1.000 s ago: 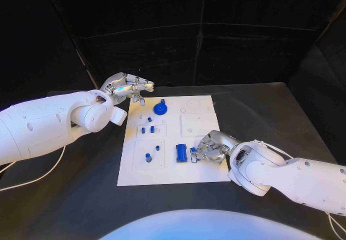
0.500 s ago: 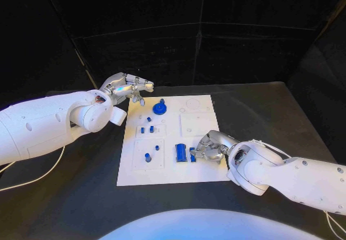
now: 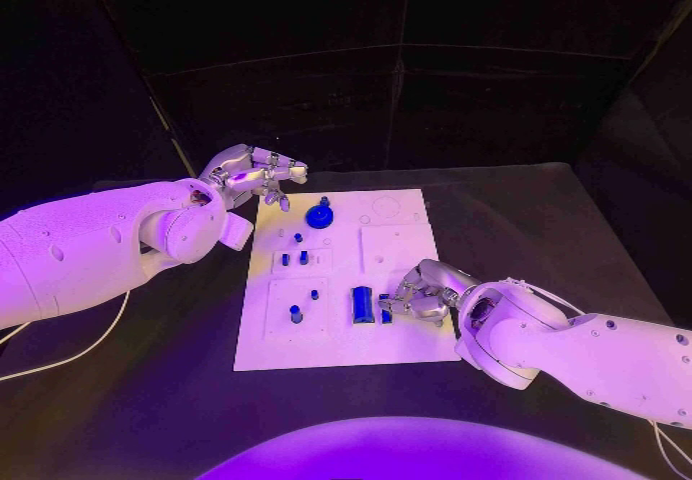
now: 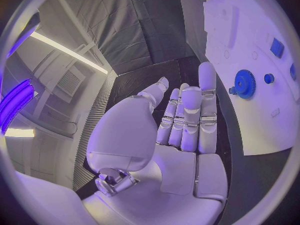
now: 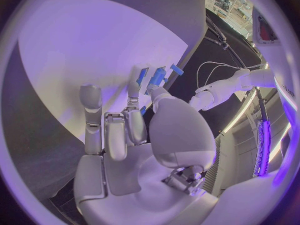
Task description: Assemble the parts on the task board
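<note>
The white task board lies in the middle of the black table. On its far part stands a blue gear, seen too in the left wrist view. Several small blue pegs stand in its left half. A blue block lies near the middle. My right hand is above the board beside the block and pinches a small blue part between thumb and finger. My left hand hovers past the board's far left corner, fingers loosely bent, holding nothing.
Black table stretches round the board on all sides, with dark curtains behind it. A pale cable runs over the table near my left arm. Several shallow recesses mark the board's right half.
</note>
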Robot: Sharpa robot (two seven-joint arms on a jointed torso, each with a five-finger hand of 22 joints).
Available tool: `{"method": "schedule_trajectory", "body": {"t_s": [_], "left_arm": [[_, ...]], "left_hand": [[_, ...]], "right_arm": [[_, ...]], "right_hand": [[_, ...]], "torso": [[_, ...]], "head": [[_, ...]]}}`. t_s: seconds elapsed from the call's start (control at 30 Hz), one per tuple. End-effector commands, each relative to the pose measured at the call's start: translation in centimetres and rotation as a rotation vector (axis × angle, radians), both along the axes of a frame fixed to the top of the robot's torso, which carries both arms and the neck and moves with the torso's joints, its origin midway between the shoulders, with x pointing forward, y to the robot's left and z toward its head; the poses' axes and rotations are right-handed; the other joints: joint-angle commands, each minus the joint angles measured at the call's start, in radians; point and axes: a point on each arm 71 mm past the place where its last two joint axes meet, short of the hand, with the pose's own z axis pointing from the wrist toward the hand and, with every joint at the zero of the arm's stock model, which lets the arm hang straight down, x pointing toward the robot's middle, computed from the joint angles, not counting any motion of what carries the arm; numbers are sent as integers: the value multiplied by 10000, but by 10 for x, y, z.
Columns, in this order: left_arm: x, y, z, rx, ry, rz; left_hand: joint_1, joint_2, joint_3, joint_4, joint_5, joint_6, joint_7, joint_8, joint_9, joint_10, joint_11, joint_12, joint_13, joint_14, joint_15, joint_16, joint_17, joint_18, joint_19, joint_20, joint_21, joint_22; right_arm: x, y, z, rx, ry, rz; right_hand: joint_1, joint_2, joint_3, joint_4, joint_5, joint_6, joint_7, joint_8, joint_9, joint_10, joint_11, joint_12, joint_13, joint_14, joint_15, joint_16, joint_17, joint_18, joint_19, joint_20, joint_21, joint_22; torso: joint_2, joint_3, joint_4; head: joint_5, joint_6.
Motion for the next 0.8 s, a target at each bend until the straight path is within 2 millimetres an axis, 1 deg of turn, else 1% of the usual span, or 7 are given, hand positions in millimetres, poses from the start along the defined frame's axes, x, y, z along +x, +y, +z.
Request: {"method": "schedule_trajectory", "body": {"t_s": [0.03,0.23,0.4,0.57,0.7,0.77,0.8], "left_arm": [[0,-1,1,-67,0,-100],[0,0,1,-70,-26,-82],[0,1,2,-214,-85,-58],[4,0,1,-1082,168,191],[7,2,0,-1654,239,498],[10,3,-3,-1869,260,706],[10,3,-4,-1934,269,773]], "left_hand": [[85,53,-38,12,-26,-53,2,47,-10,-85,-13,47,16,-57,3,-8,-9,200,47,8,-36,-9],[85,53,-38,12,-26,-53,2,47,-10,-85,-13,47,16,-57,3,-8,-9,200,47,8,-36,-9],[77,33,-57,15,-27,-57,7,53,-9,-92,-9,61,19,-54,5,2,0,199,50,9,-43,-15],[42,-32,-118,25,-28,-60,12,65,-8,-102,-3,87,24,-70,12,-8,-37,195,50,13,-58,-26],[11,-77,-177,39,-28,-70,11,74,-8,-113,1,113,30,-126,22,-60,-140,191,32,20,-82,-41],[0,-88,-223,51,-29,-57,-15,99,-4,-105,-9,152,39,-251,25,-166,-326,190,-23,25,-127,-64],[4,-85,-247,56,-30,-49,-30,116,-1,-104,-17,176,43,-365,21,-273,-506,189,-70,30,-166,-84]], "right_arm": [[0,-1,1,34,-90,61],[0,-3,5,394,-384,152],[5,-12,10,1994,-431,83],[30,-27,15,3692,-241,-233],[62,-42,22,4977,-256,-619],[79,-49,26,5570,-333,-820],[84,-51,27,5756,-350,-885]], "right_hand": [[296,11,-100,-73,-122,-76,-6,63,34,51,8,40,416,874,-95,36,1708,-92,25,-56,-24,16],[615,7,-254,-199,-215,-261,53,29,45,-27,54,-64,334,842,-69,-38,1560,-68,-79,-43,-141,-190],[910,-2,-561,-252,-573,-1587,626,-726,-304,-802,525,-1187,-666,549,301,-708,335,126,-956,210,-1116,-1915],[1340,228,-851,-368,-1234,-2132,908,-1034,-557,-2241,787,-3210,-2524,51,557,-1985,-1516,271,-1493,506,-1964,-2758],[1901,497,-897,-528,-1301,-2620,1242,-1346,-877,-4674,1151,-6537,-5235,-2354,918,-6719,-6863,189,-2516,852,-3397,-3507],[2137,562,-968,-583,-1427,-2665,1560,-1461,-1103,-4827,1406,-7612,-6348,-2683,1130,-8178,-7569,156,-2969,1183,-4446,-4092],[2311,605,-910,-656,-1426,-2676,1534,-1494,-1157,-5316,1504,-8076,-6669,-3022,1288,-8639,-7759,144,-3150,1246,-4717,-4236]], "torso": [[0,1,-1],[-27,0,-7],[-97,-32,0],[-306,-123,18],[-499,-193,54],[-598,-222,63],[-647,-233,73]], "head": [[-6,6],[-3,33],[-89,157],[-209,373],[-310,584],[-348,726],[-357,795]]}}
